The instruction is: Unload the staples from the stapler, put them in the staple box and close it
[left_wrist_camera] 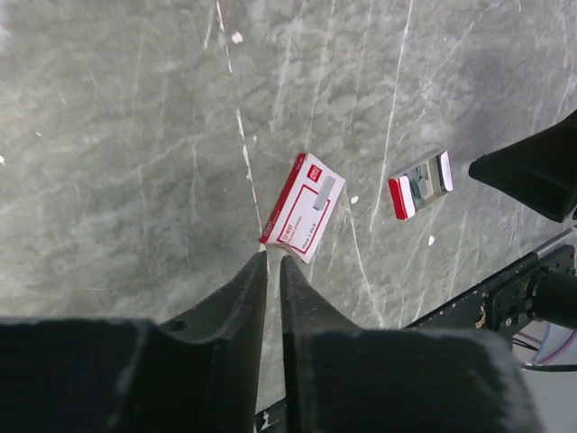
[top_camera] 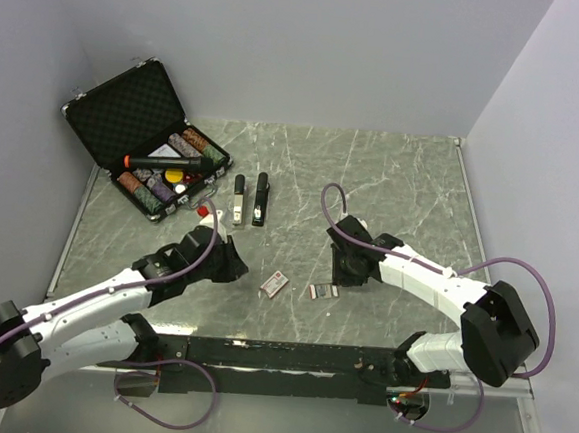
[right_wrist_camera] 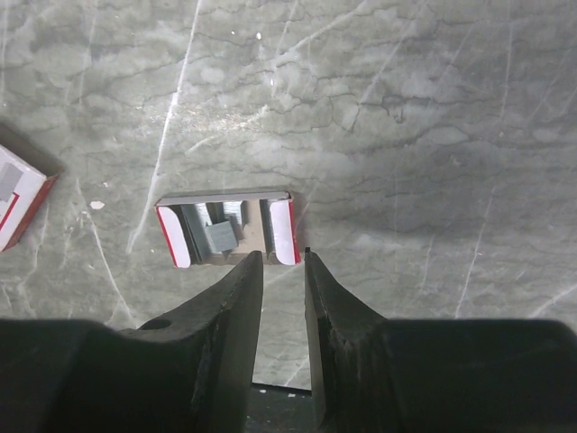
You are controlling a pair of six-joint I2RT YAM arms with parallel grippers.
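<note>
Two separate staplers lie side by side near the back left. No gripper touches them. A red-and-white staple box sleeve [top_camera: 275, 285] [left_wrist_camera: 304, 207] lies just beyond my left gripper [top_camera: 238, 265] [left_wrist_camera: 273, 260], whose jaws are drawn almost together with nothing between them. The box's inner tray [top_camera: 321, 291] [right_wrist_camera: 227, 227] holds grey staple strips. It sits just ahead of my right gripper [top_camera: 343, 271] [right_wrist_camera: 281, 257], which stands partly open and empty.
An open black case [top_camera: 141, 130] of poker chips stands at the back left, with a small red piece [top_camera: 203, 211] on the table near it. White walls close in the back and both sides. A black rail [top_camera: 288, 357] runs along the near edge.
</note>
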